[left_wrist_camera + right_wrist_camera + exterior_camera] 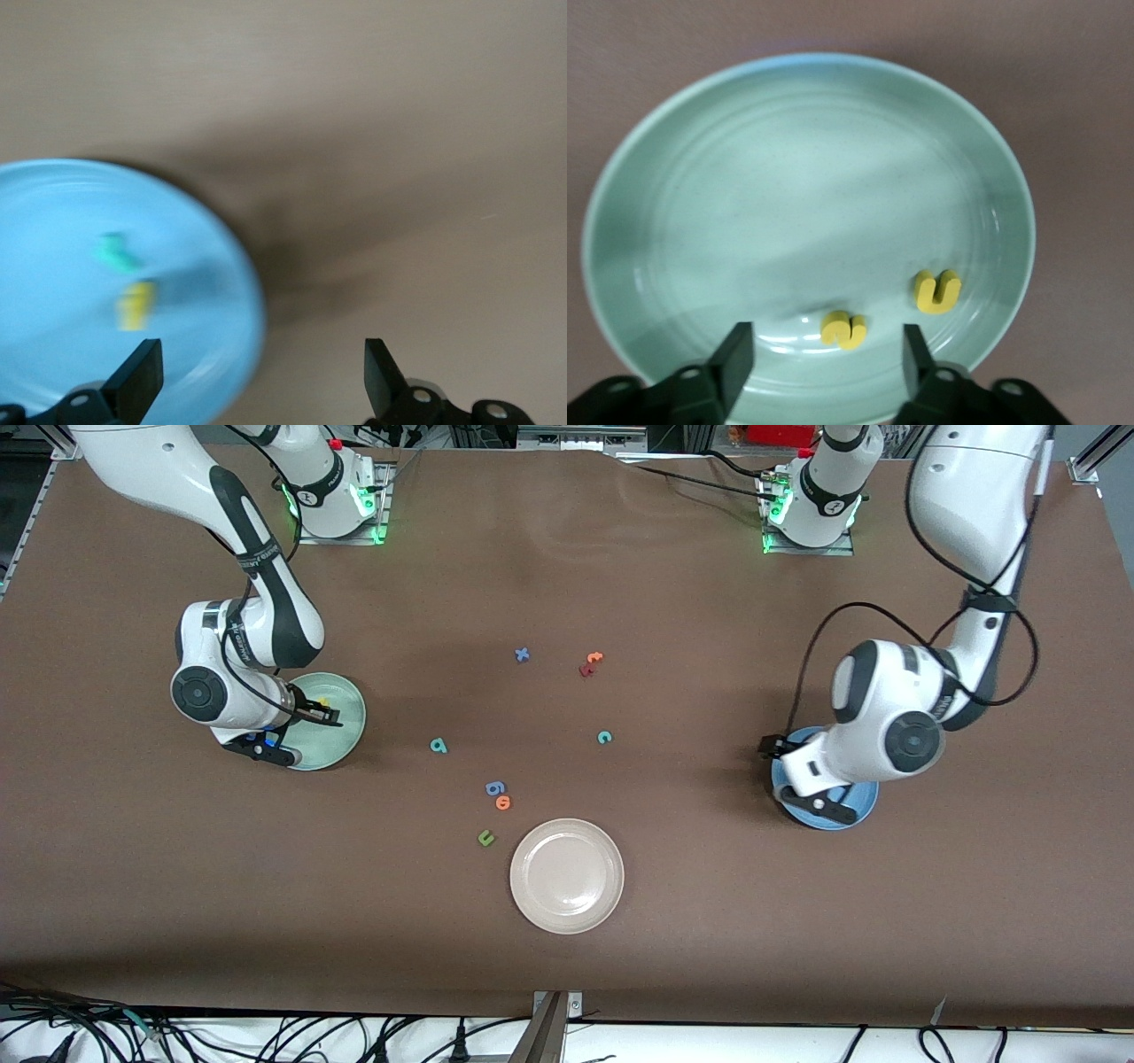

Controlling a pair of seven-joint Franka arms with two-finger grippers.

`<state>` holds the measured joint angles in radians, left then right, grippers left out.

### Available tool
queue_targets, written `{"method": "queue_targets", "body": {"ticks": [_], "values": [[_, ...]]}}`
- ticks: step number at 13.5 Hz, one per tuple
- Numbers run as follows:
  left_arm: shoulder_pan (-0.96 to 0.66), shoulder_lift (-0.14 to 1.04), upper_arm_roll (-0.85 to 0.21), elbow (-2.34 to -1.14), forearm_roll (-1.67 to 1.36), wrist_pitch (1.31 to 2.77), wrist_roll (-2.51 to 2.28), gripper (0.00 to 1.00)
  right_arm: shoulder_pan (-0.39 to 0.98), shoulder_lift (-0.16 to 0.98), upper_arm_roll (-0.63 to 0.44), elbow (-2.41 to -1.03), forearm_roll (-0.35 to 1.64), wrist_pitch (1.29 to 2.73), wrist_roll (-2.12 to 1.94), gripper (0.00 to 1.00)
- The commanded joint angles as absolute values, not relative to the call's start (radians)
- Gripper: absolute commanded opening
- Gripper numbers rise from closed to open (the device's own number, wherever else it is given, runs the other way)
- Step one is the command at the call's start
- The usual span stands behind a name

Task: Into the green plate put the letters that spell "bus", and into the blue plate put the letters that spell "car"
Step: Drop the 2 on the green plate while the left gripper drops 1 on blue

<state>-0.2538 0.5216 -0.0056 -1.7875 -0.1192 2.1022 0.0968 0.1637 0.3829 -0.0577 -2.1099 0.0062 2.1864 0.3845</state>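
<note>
Both arms are down at their plates. The right gripper [824,354] hangs just over the green plate [788,177], toward the right arm's end of the table, with its fingers spread apart and nothing between them. Two yellow letters lie in that plate, the "s" [844,329] directly under the gap between the fingers and the "u" [937,290] just beside it, apart from it.

The left gripper [257,376] is over the edge of the blue plate [53,230], toward the left arm's end of the table, its fingers wide apart and empty. In the blue plate lie a teal letter [116,254] and a yellow letter [136,304], close together; they are too blurred for me to read.

Taking the beige-white plate [567,876] as the mark, the rest lies farther from the front camera than it: the teal "c" [604,737] toward the left arm's end, the teal "b" [438,746] toward the right arm's end. Just beside the beige-white plate is the dark green "u" [485,837], with the orange "o" [503,802] and the blue "g" [495,787] next to it, touching each other.
</note>
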Motion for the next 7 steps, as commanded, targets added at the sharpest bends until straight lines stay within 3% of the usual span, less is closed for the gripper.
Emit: {"method": "queue_targets", "body": {"ticks": [1, 4, 7], "values": [[-0.383, 0.544, 0.006, -1.732, -0.161, 2.103, -0.078, 1.00, 0.164, 0.342, 0.004, -2.051, 0.029, 2.099, 0.501, 1.00], [-0.469, 0.627, 0.006, -1.622, -0.169, 2.105, -0.254, 1.00, 0.170, 0.345, 0.115, -2.005, 0.028, 2.117, 0.746, 0.99], [-0.558, 0.675, 0.006, -1.605, -0.178, 2.201, -0.424, 1.00, 0.207, 0.374, 0.161, -1.996, 0.028, 2.234, 0.953, 0.99]]}}
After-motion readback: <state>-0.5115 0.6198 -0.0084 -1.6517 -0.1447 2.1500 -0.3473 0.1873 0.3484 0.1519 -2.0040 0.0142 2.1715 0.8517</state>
